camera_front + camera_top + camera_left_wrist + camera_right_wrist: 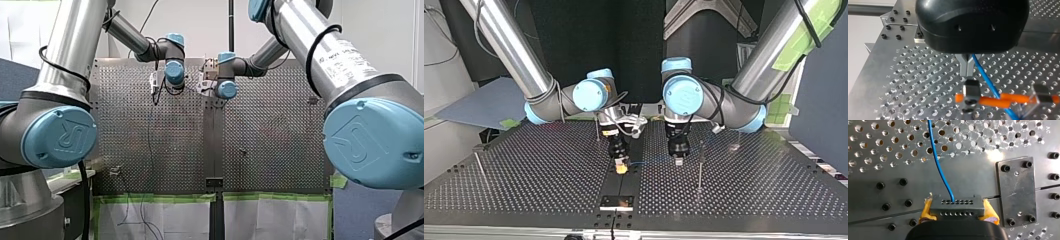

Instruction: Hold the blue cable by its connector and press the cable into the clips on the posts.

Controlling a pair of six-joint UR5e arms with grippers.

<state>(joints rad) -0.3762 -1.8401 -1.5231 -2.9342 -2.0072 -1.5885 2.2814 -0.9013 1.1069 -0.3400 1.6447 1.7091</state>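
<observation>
At mid-worktop, your right gripper has its jaws clamped on the connector. From it the blue cable runs to your left gripper, jaws closed, cable alongside. Judged light and limp, so hold the rigid connector. Surface is perforated metal, with a post near.

Bright, even room light fills the front view and draws pale streaks down the silver arm tube. The top view has a dark backdrop, and the perforated metal surface lies dim there, its holes glinting. In the right wrist view a white glare patch sits on the surface beside the grey bolted plate, while the thin blue cable reads crisp. In the left wrist view the black rounded housing and the orange bars are blurred.
</observation>
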